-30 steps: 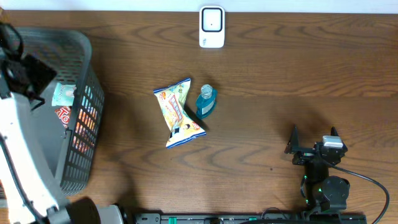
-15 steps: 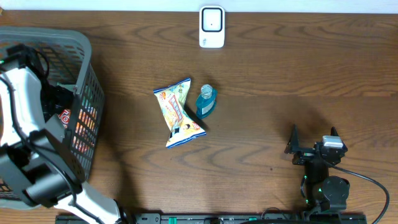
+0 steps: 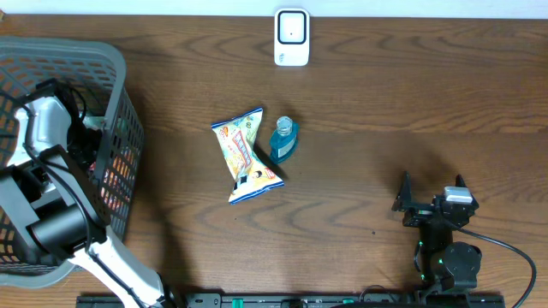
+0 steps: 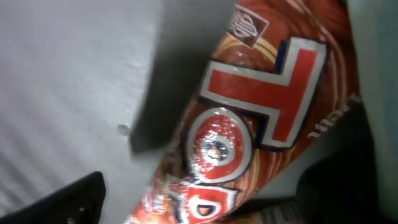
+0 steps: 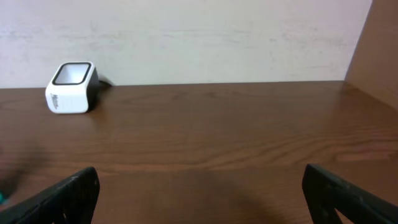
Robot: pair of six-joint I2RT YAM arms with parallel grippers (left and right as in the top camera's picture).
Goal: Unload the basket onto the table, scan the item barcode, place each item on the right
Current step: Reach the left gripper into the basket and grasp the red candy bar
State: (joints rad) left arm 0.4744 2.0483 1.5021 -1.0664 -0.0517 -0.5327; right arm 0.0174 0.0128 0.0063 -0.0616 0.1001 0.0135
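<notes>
Left end effector [image 4: 202,186]: lowered inside the basket [image 3: 86,51], fingers spread. One dark fingertip [image 4: 68,199] sits at the lower left of the wrist view. The other finger is a dark mass at the lower right.

The red packet [image 4: 249,124] lies between the two fingers. It is glossy, with large red-and-white block lettering edged in blue, and runs diagonally from upper right to lower left. A strip of grey basket floor shows between the left fingertip and the packet. Contact on the other side cannot be judged, nor whether the packet is off the floor.

Overhead: the white left arm reaches over the near rim into the right half of the basket. The basket is grey mesh, at the left edge of the desk [image 3: 385,111]. More coloured packaging shows through the mesh wall, but it is too obscured to identify.

Right end effector [image 3: 431,192]: fingers spread wide with nothing between them. It is held up near the front right of the desk, pointing toward the far edge.

Scanner [image 3: 291,37]: white with a dark window, at the far edge of the desk against the pale wall [image 5: 217,37].

Mid-desk: a snack bag [image 3: 246,154] lies flat, with a blue bottle [image 3: 283,139] standing upright just beside the bag's upper right edge. Both are well apart from either end effector.
</notes>
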